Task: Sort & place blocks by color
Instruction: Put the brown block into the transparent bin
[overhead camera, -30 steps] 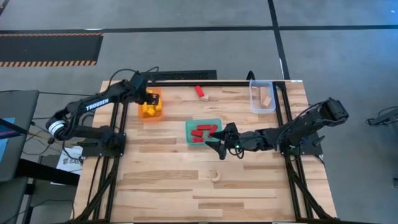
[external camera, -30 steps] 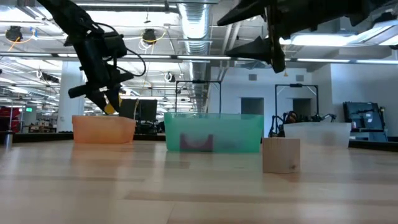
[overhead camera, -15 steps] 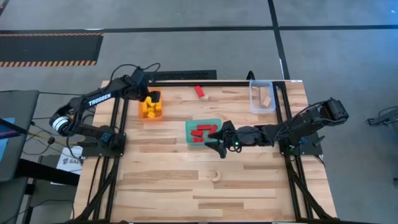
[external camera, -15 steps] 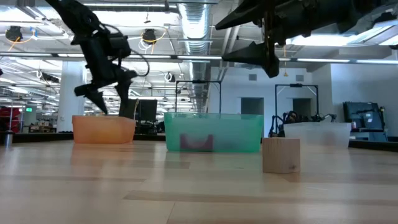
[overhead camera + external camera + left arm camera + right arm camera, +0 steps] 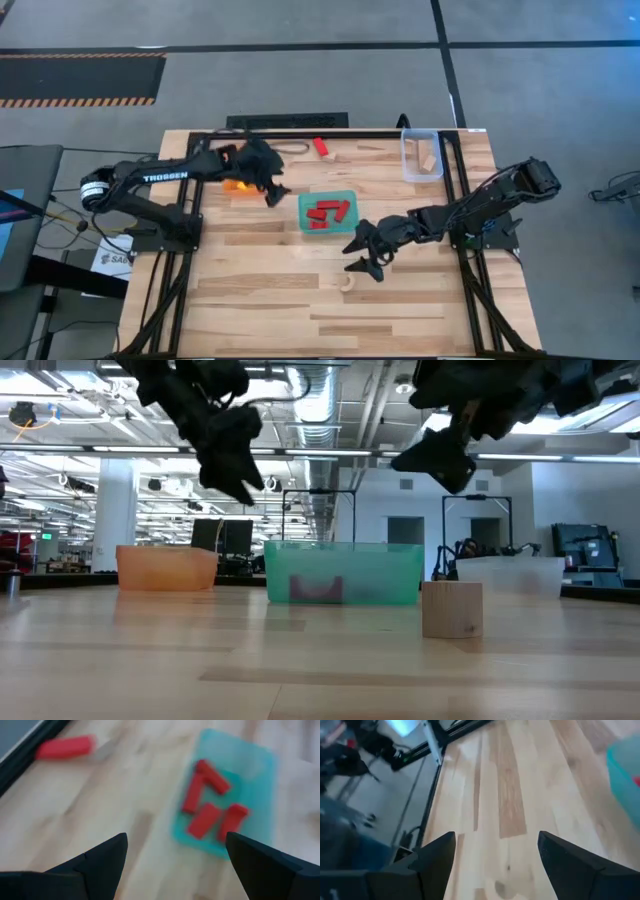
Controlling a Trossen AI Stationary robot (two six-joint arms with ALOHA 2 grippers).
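My left gripper (image 5: 271, 191) (image 5: 175, 840) hangs open and holds nothing, above the table between the orange tray (image 5: 233, 184) and the teal tray (image 5: 327, 211). The teal tray holds several red blocks (image 5: 210, 810). One more red block (image 5: 321, 146) lies on the wood near the far edge. My right gripper (image 5: 353, 258) (image 5: 495, 840) is open with nothing between its fingers, nearer the front than the teal tray, above a pale wooden block (image 5: 348, 283) (image 5: 452, 608) that rests on the table.
A clear tray (image 5: 422, 155) with pale wooden blocks stands at the far right corner. My left arm covers most of the orange tray from above. Bare wood stretches across the near half of the table (image 5: 300, 320). A black frame rail (image 5: 300, 133) borders the far edge.
My left gripper has opened over the orange tray, let go of a yellow block, then risen and swung toward the table's right, toward the teal tray. My right gripper has moved from beside the teal tray toward the near edge, toward the pale wooden block.
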